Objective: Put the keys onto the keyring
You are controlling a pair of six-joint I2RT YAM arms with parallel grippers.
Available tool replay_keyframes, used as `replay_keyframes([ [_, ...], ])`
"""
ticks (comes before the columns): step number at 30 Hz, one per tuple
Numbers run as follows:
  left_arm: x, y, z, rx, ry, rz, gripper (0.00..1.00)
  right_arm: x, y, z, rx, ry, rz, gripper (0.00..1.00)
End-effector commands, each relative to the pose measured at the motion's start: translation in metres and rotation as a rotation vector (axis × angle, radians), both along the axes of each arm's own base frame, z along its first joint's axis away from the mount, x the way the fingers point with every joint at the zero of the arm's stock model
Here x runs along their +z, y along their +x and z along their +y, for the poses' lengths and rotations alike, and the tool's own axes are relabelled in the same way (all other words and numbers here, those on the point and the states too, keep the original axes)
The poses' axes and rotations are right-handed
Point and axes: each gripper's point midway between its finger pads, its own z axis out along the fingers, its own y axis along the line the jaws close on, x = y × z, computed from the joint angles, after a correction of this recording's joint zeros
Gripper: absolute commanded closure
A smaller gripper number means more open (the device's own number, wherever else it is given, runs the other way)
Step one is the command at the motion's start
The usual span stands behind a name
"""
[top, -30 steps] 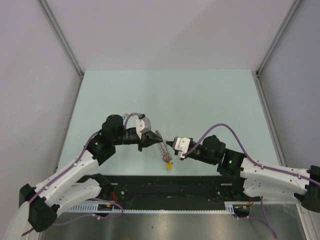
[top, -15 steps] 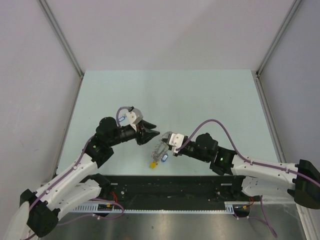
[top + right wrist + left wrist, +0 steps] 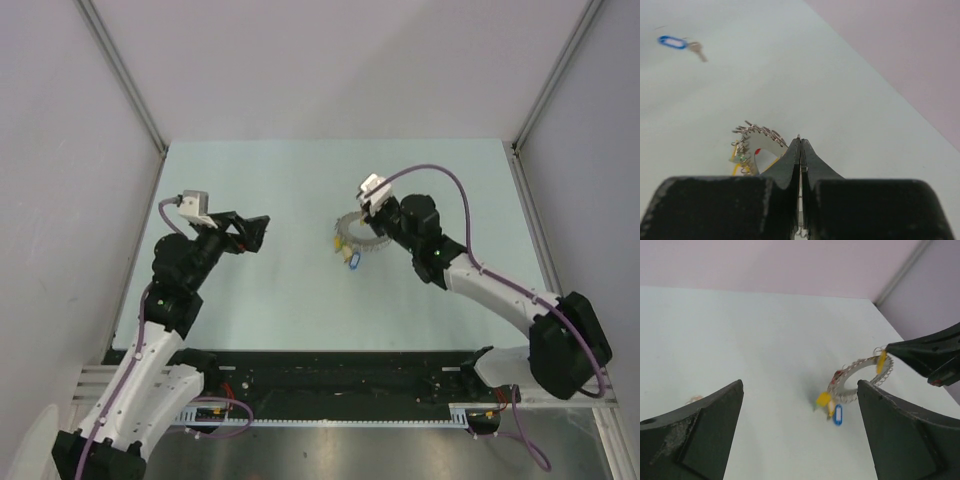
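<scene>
Top view: the keyring (image 3: pixel 360 245) hangs above the table (image 3: pixel 250 190), well off every edge, tags trailing near-left. The right gripper (image 3: pixel 375 222) pinches its far-right rim, and the left gripper (image 3: pixel 255 233) gapes well apart.

Left wrist: the ring's a grey oval running lower-left to upper-right, spiky with little keys.

Right wrist: jaws pressed together, blue key (image 3: pixel 677 42) loose beyond.

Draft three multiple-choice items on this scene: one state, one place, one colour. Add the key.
1. The left gripper is: A shut, empty; B shut on a cable; C open, empty.
2. The keyring is: A at the left gripper; B at the right gripper's tip; C on the black rail.
3. The oblong tag beside the keyring is: A blue; B white; C black.
Key: C, its fingers stand wide apart; B, the shut fingers meet its rim; A, plain in the left wrist view.
</scene>
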Motion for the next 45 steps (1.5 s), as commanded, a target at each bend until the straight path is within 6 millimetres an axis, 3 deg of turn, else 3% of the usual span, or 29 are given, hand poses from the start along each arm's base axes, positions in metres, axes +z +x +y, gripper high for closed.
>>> replay_keyframes([
  [1,0.007,0.012,0.036,0.156,-0.088,0.031,0.00,0.058,0.067,-0.024,-0.135,0.162,-0.098,1.00],
  [3,0.006,0.014,0.044,0.186,-0.077,0.038,0.00,0.060,0.080,-0.031,-0.159,0.169,-0.096,1.00],
  [5,0.010,0.014,0.053,0.215,-0.053,0.024,0.00,0.044,0.086,-0.039,-0.191,0.175,-0.031,1.00],
  [8,0.017,0.011,0.063,0.252,-0.041,-0.007,0.00,0.008,0.076,-0.042,-0.200,0.170,0.093,1.00],
  [9,0.017,0.010,0.067,0.270,-0.040,-0.011,0.00,-0.015,0.067,-0.044,-0.206,0.157,0.148,1.00],
  [11,0.020,0.010,0.071,0.290,-0.032,-0.018,0.00,-0.024,0.053,-0.041,-0.201,0.201,0.191,1.00],
  [12,0.022,0.009,0.073,0.301,-0.029,-0.024,0.00,-0.046,0.041,-0.045,-0.208,0.198,0.235,1.00],
  [15,0.024,0.005,0.081,0.340,-0.018,-0.024,0.00,-0.058,0.018,-0.044,-0.216,0.267,0.308,1.00],
  [16,0.029,0.003,0.083,0.346,-0.006,-0.036,0.00,-0.076,0.006,-0.046,-0.224,0.265,0.353,1.00],
  [17,0.024,0.001,0.084,0.348,0.011,-0.017,0.00,-0.074,-0.005,-0.041,-0.212,0.298,0.371,1.00],
  [20,0.023,-0.010,0.088,0.353,0.063,-0.018,0.00,-0.096,-0.034,-0.032,-0.191,0.302,0.444,1.00],
  [23,0.017,-0.021,0.099,0.398,0.100,-0.029,0.00,-0.111,-0.054,-0.027,-0.203,0.308,0.509,0.92],
  [26,0.012,-0.035,0.105,0.421,0.090,-0.050,0.00,-0.107,-0.065,-0.029,-0.236,0.333,0.518,0.68],
  [27,0.016,-0.042,0.106,0.427,0.083,-0.075,0.00,-0.099,-0.068,-0.033,-0.252,0.352,0.511,0.54],
  [29,0.012,-0.048,0.111,0.452,0.089,-0.074,0.01,-0.091,-0.071,-0.040,-0.270,0.363,0.499,0.40],
  [30,0.012,-0.050,0.114,0.461,0.092,-0.079,0.00,-0.074,-0.071,-0.046,-0.277,0.398,0.459,0.35],
  [31,0.013,-0.056,0.116,0.470,0.087,-0.091,0.00,-0.063,-0.072,-0.051,-0.288,0.420,0.434,0.26],
  [32,0.015,-0.059,0.118,0.481,0.083,-0.099,0.00,-0.059,-0.074,-0.058,-0.308,0.422,0.425,0.23],
  [33,0.016,-0.062,0.118,0.481,0.080,-0.105,0.00,-0.034,-0.074,-0.071,-0.336,0.477,0.358,0.10],
  [35,0.021,-0.072,0.120,0.485,0.068,-0.144,0.00,-0.021,-0.078,-0.091,-0.389,0.492,0.315,0.00],
  [37,0.028,-0.083,0.118,0.467,0.073,-0.211,0.00,0.017,-0.084,-0.119,-0.445,0.564,0.199,0.01],
  [38,0.031,-0.087,0.117,0.458,0.077,-0.242,0.00,0.019,-0.091,-0.131,-0.470,0.553,0.188,0.00],
  [40,0.033,-0.092,0.117,0.458,0.079,-0.289,0.00,0.054,-0.103,-0.159,-0.509,0.600,0.077,0.00],
  [41,0.039,-0.101,0.119,0.464,0.065,-0.339,0.00,0.058,-0.108,-0.168,-0.520,0.587,0.058,0.00],
  [43,0.040,-0.105,0.123,0.484,0.062,-0.370,0.00,0.083,-0.123,-0.189,-0.538,0.628,-0.019,0.00],
  [45,0.043,-0.110,0.126,0.499,0.055,-0.381,0.00,0.090,-0.133,-0.205,-0.561,0.608,-0.060,0.00],
])
